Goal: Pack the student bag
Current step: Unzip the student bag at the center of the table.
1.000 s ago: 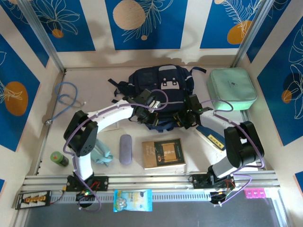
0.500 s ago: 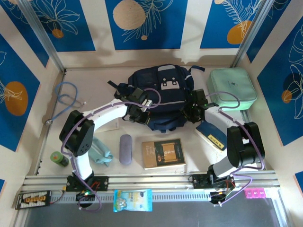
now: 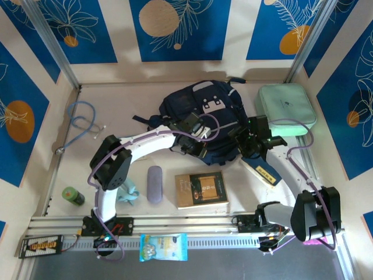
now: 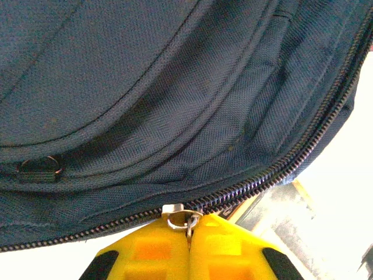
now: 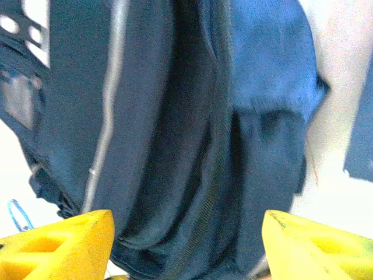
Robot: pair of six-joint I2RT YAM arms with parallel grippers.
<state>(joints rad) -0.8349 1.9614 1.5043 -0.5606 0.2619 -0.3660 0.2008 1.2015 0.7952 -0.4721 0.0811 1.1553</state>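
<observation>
The student bag (image 5: 192, 116) is cut off along the left wrist view's top edge — its zip pull (image 4: 178, 214) half buried in the left gripper (image 4: 187, 236), bottom centre.

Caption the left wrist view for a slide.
Left end effector pinches the zipper pull on the navy student bag.

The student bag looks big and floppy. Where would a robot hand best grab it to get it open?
Probably by the small metal zip pull on its near edge, coming from the near side. The student bag lies flat, its slack fabric too broad for the jaws, while the pull sticks out from the zip line. The left gripper is shut on it.
</observation>
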